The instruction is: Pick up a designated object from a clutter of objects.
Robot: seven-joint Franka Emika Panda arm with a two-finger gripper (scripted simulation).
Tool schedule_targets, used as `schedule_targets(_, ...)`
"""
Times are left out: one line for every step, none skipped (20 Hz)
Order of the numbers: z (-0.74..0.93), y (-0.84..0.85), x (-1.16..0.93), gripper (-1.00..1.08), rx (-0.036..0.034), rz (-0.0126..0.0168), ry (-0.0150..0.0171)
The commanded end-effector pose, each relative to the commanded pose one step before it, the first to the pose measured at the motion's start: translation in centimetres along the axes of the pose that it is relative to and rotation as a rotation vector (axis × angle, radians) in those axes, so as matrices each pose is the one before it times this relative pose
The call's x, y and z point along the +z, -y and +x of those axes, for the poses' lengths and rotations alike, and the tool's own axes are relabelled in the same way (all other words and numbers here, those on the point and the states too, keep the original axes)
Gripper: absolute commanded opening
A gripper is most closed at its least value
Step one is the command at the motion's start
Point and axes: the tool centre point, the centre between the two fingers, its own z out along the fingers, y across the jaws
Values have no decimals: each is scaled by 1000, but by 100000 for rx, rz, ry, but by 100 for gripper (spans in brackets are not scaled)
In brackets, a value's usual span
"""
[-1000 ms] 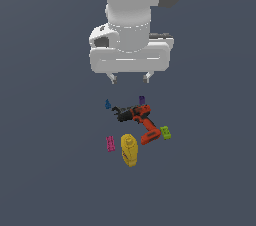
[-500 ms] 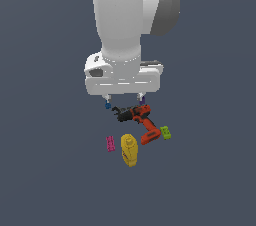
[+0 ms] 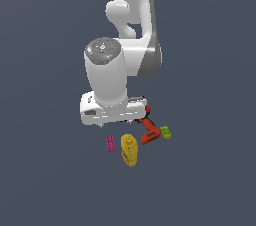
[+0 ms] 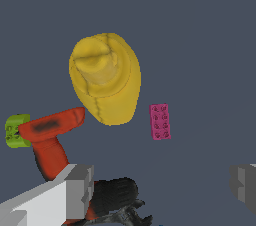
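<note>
I am hanging my gripper (image 4: 160,190) above the clutter with the jaws spread wide and holding nothing; in the wrist view one grey finger (image 4: 75,190) is showing at about seven o'clock and the other at about four o'clock, with open floor between them.

The magenta brick (image 4: 160,122) I am after is lying flat, studs up, on its own. In the exterior view it is sitting at nine o'clock from the yellow mustard bottle (image 3: 129,150), near it but not touching.

What I am judging as risky: the bottle is standing just beside the brick, so a finger coming down on that side may be striking the bottle's shoulder and tipping it onto the brick. The brick is small and low, so an off-centre close may be pinching a corner and flicking it away. The red-and-black drill (image 3: 149,130) is lying at about two o'clock from the bottle, with the green brick (image 3: 165,132) at its far side; both are sitting well apart from the magenta brick, though my hand body is hanging close over the drill's dark end.

The surface is looking like a plain, flat, dark blue-grey floor stretching everywhere, with no walls, edges or furniture showing.
</note>
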Motion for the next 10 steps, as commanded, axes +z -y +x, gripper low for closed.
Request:
schedule_targets(374,-940,2730,100,-1979,-183,620)
schedule_targets(91,-333,1004,100,-710,-64,248)
schedule_targets(68,-311,953,100,-672,-60,235)
schedule_targets(47,-289,900,100,-635,-56,222)
schedule_targets(30,-267,847,100,-597,-52,209)
schedule_targets(16,-246,793,100,-559,-48,196)
schedule_targets(4,-225,737,100,-520,-44,182)
schedule_targets(-5,-204,681,100,-479,-40,168)
schedule_targets(-12,-182,624,100,-443,-37,156)
schedule_targets(-17,-164,566,100,-400,-33,141)
